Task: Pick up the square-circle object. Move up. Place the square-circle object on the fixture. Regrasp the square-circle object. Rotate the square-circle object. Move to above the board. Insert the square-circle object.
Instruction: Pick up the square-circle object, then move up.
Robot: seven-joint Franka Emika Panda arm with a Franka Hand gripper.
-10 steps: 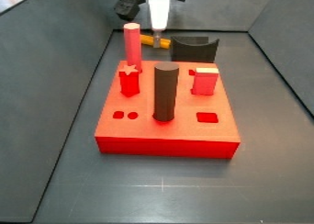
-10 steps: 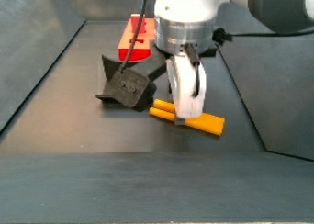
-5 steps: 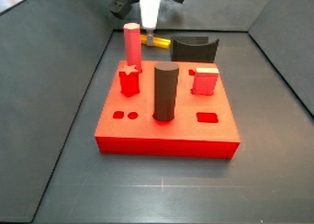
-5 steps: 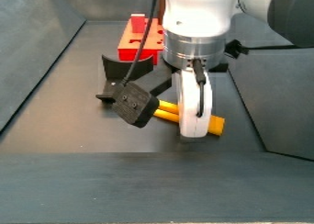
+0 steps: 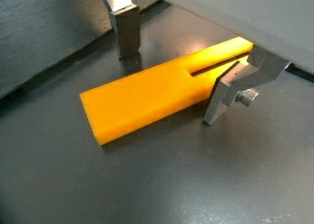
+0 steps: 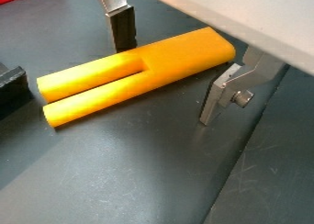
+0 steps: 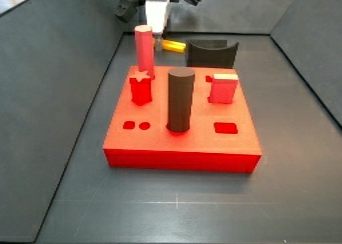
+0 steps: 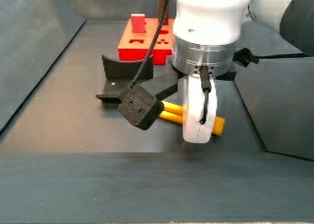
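Fingers [image 5: 125, 30] astride square-circle object [image 5: 153, 88], gapped | gripper [image 8: 196, 117] low | fixture [image 7: 211, 54] visible

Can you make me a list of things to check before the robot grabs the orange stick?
1. End effector is down at the square-circle object, lying flat on the floor: ok.
2. One finger on each side of it: ok, in both wrist views.
3. Jaws open, gaps showing at both pads: ok.
4. Fingers level with the object's sides: ok.
5. Fixture free to receive the object: ok.
6. Grip centred along the object's length: cannot tell.
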